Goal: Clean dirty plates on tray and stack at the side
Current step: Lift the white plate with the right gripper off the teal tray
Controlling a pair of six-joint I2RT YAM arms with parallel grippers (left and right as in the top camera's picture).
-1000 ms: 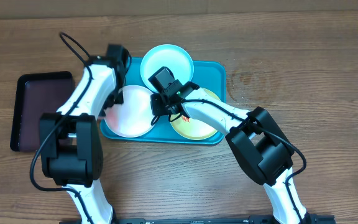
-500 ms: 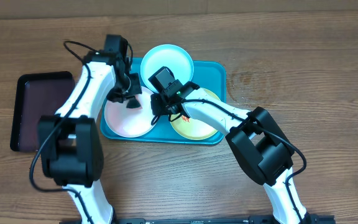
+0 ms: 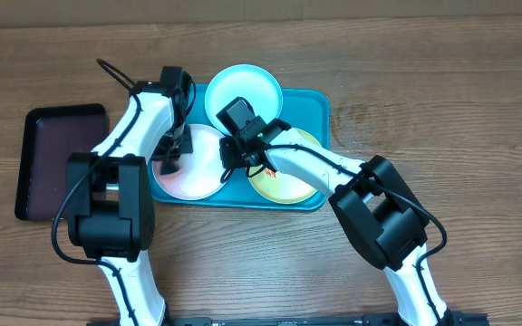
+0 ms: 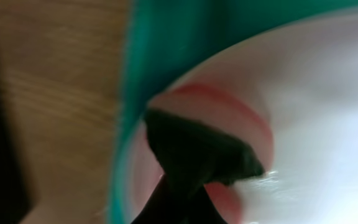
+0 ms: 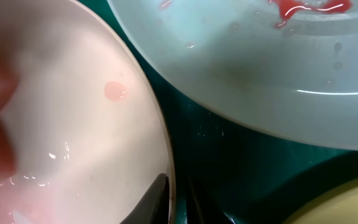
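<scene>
Three plates [image 3: 243,86] on tray [image 3: 316,101], right hand [image 5: 174,198] pinching rim of white plate [image 3: 198,177]

White arm links [image 3: 136,125], black joint housings [image 3: 107,210], thin black cables [image 3: 114,72]

plates [image 3: 243,86] crowding tray [image 3: 320,104], both arms [image 3: 306,163] above them, open table [image 3: 451,118] right

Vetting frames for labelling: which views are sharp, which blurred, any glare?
Overhead: sharp, evenly lit. Left wrist: heavily blurred throughout; the white plate and its red smear lack crisp edges. Right wrist: mostly sharp, blurred at left, small glints on the light blue plate.
</scene>
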